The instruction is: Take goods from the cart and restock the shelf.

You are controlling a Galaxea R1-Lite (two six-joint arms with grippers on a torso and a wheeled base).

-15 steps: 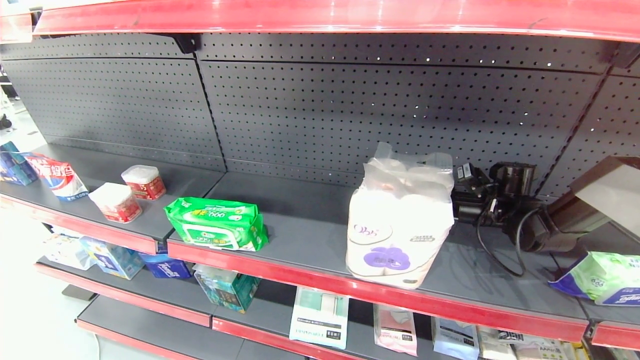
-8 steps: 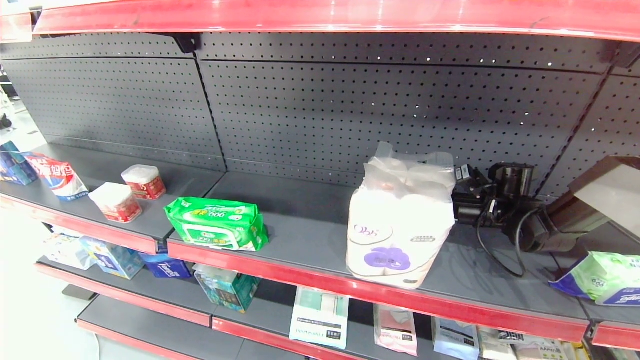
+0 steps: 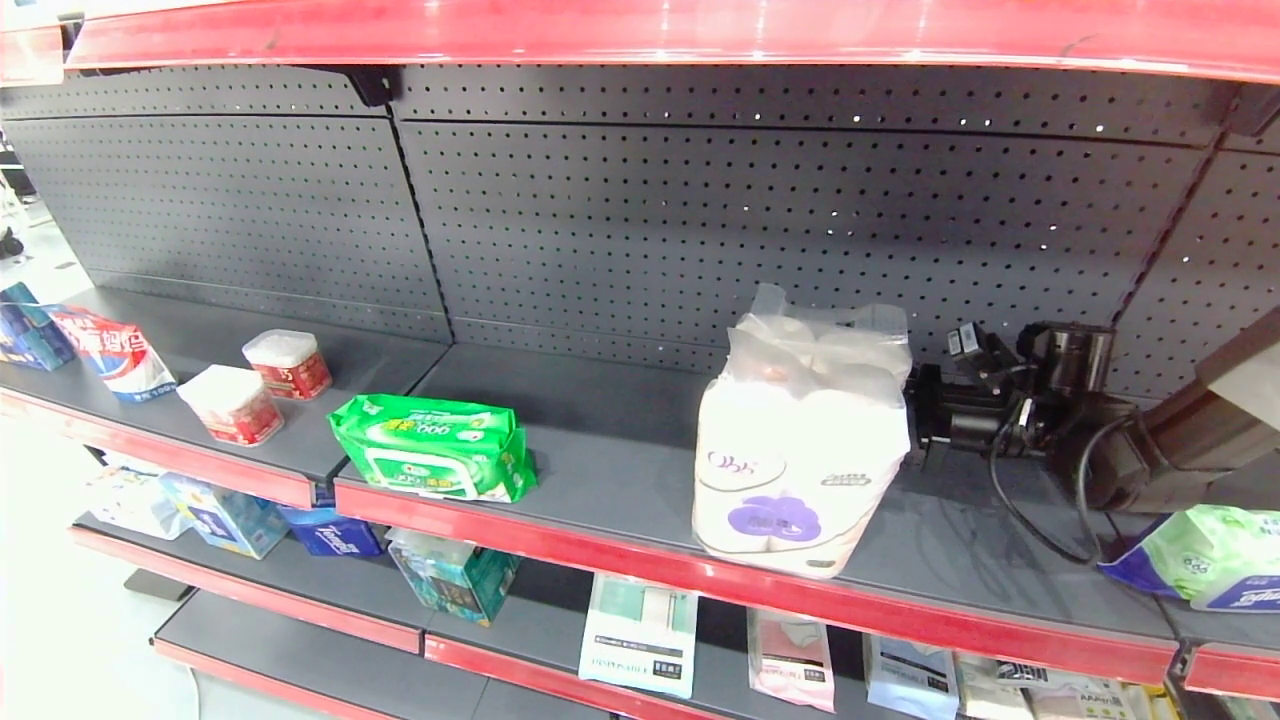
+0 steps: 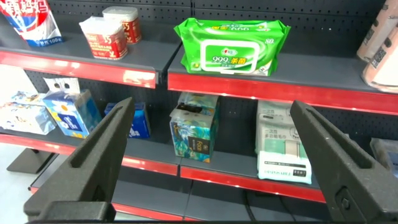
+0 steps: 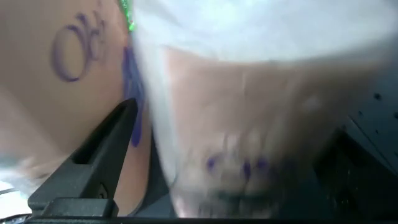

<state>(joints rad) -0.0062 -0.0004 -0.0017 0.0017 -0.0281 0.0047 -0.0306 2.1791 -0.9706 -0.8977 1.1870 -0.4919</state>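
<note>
Head view showed the white plastic-wrapped pack of toilet rolls with purple print (image 3: 800, 460) upright at the near edge of the grey metal shelf (image 3: 620, 450). The right end effector (image 3: 925, 430) sat against its right side; it was open, not clamped. Snagged loose wrap could have dragged the pack off. The left end effector (image 4: 211, 104) hung spread apart, empty.

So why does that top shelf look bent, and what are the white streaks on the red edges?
Head view: the top red strip bows slightly, likely wide-lens distortion; its white streaks look like lamp glare. Left wrist view: glare patches on the red shelf edge.
</note>
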